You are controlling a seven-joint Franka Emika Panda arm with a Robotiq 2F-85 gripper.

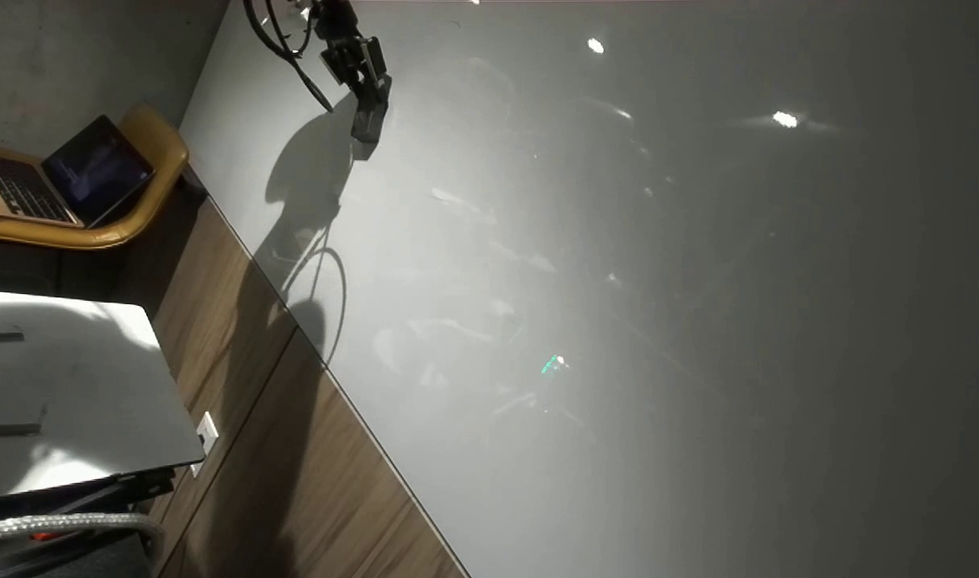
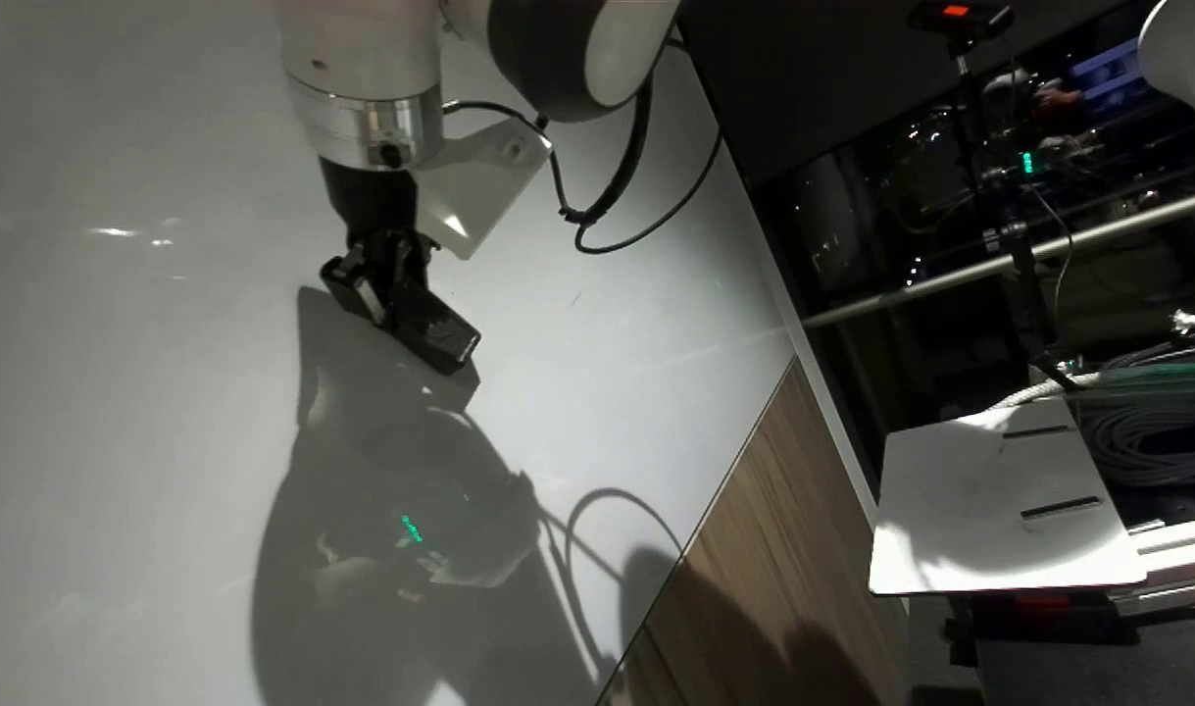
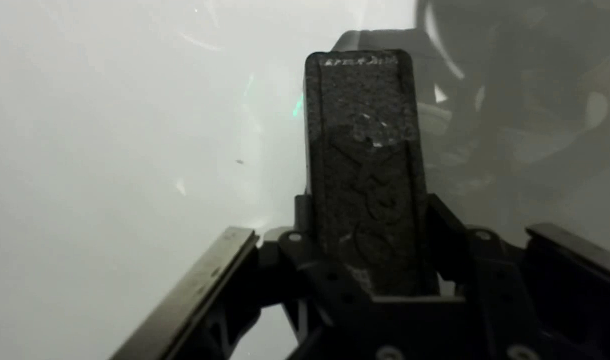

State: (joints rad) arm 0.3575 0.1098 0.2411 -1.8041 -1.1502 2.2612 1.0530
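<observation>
Glossy pale surface backs the wrist view and spreads across both exterior views. Just right of centre in the wrist view, one claw pinches one dark block between its two fingers; the block's scuffed face shows clearly only there. Claw and block sit at upper left in both exterior views; I cannot tell whether the block touches the surface. Beside the claw, an exterior view adds one pale bracket. Farther out, at lower right, an exterior view shows one white plate with two dark slots, near coiled grey cable. Only an exterior view shows, at far left, one open laptop on one yellow chair and, below, one white socket plate on wood panelling.
</observation>
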